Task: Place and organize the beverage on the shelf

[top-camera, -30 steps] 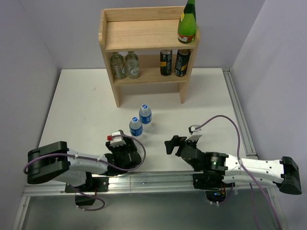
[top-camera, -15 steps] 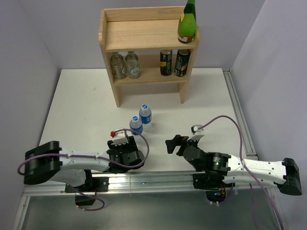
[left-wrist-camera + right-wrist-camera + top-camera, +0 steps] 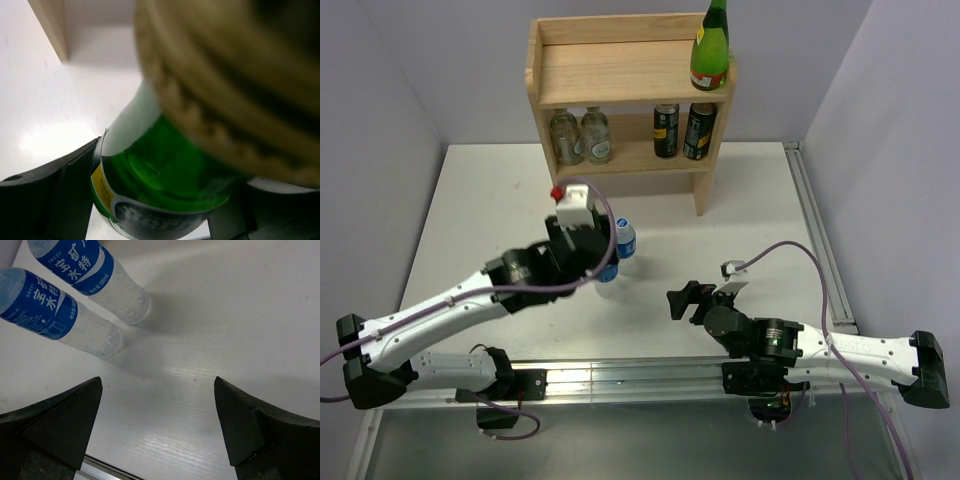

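The light wood shelf (image 3: 620,75) stands at the back of the table. A green bottle (image 3: 710,45) stands at the right end of its top board. My left gripper (image 3: 592,262) hangs over two blue-labelled water bottles (image 3: 625,240). In the left wrist view it (image 3: 160,200) is shut on a second green bottle (image 3: 165,175) with a gold cap close to the lens. That bottle is hidden under the arm in the top view. My right gripper (image 3: 682,300) is open and empty, low over the table (image 3: 157,425), with the water bottles (image 3: 82,265) ahead to its left.
The lower tier holds two clear bottles (image 3: 580,135) on the left and two dark cans (image 3: 682,130) on the right. A shelf leg (image 3: 50,25) shows ahead of my left gripper. A metal rail (image 3: 820,250) runs along the table's right edge.
My left arm has risen and swung forward from the near edge to above the water bottles, now covering the nearer one. My right arm has barely moved.
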